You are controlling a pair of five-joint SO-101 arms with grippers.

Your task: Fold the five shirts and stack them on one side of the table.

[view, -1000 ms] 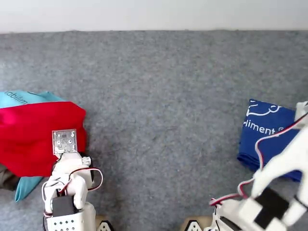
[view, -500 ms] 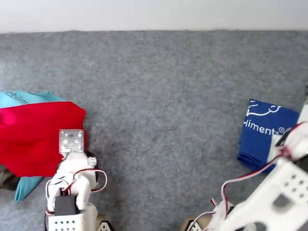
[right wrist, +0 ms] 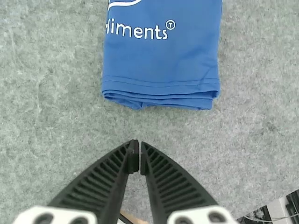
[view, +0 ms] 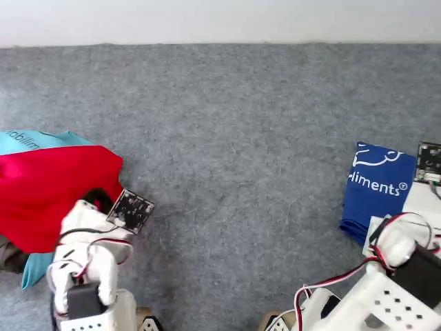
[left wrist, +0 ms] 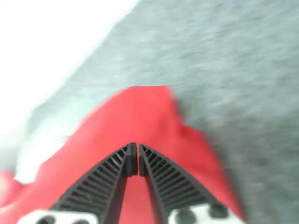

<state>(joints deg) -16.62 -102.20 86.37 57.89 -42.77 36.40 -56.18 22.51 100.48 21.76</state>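
Observation:
A red shirt lies spread on top of a pile at the left edge of the grey table. A teal shirt shows from under it. In the left wrist view my left gripper is shut, fingertips together just above the red shirt; I see no cloth pinched between them. A blue shirt lies folded at the right side. My right gripper is shut and empty over the bare mat, a short way off the folded edge of the blue shirt.
A dark brownish cloth peeks from under the pile at the left edge. The left arm and right arm stand at the front edge. The grey mat runs back to a white wall.
The left arm's wrist has swung round to the right beside the red shirt. The right arm has pulled back off the blue shirt toward the front.

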